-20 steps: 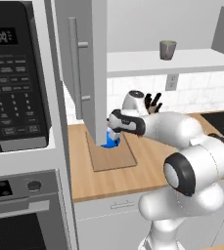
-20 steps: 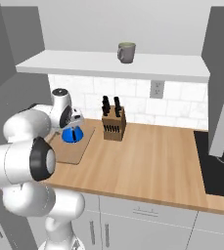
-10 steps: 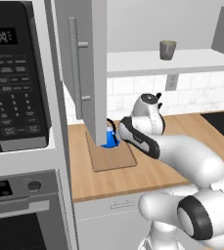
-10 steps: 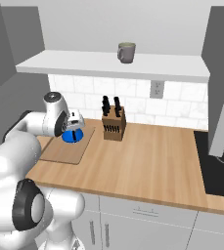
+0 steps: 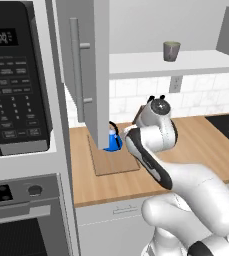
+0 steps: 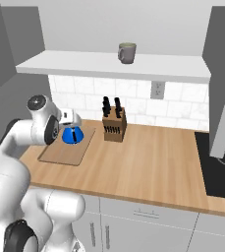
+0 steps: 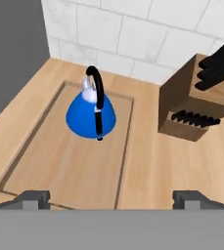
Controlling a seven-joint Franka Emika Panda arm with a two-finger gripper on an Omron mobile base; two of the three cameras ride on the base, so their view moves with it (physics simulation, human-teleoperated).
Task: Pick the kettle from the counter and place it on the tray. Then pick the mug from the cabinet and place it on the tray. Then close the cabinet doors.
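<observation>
The blue kettle (image 7: 86,119) stands upright on the far half of the wooden tray (image 7: 59,166), which lies on the counter (image 7: 147,166) by the tiled wall. My gripper (image 7: 111,197) hangs above the tray's near end, open and holding nothing, well clear of the kettle. In the right base view the kettle (image 6: 72,135) sits on the tray (image 6: 60,153) just below my hand. From the left base, the kettle (image 5: 112,142) peeks out behind the open cabinet door (image 5: 83,65). The grey-green mug (image 5: 171,51) (image 6: 126,52) stands on the cabinet shelf (image 6: 109,66).
A brown knife block (image 6: 114,127) (image 7: 196,105) stands to the right of the tray against the wall. The black microwave (image 5: 13,85) and oven column rise at the left. A black cooktop (image 6: 219,157) is at the far right under the other open door (image 6: 224,98).
My hand has lifted up and back from the kettle, and the arm has drawn back toward its base. The kettle stays put on the tray.
</observation>
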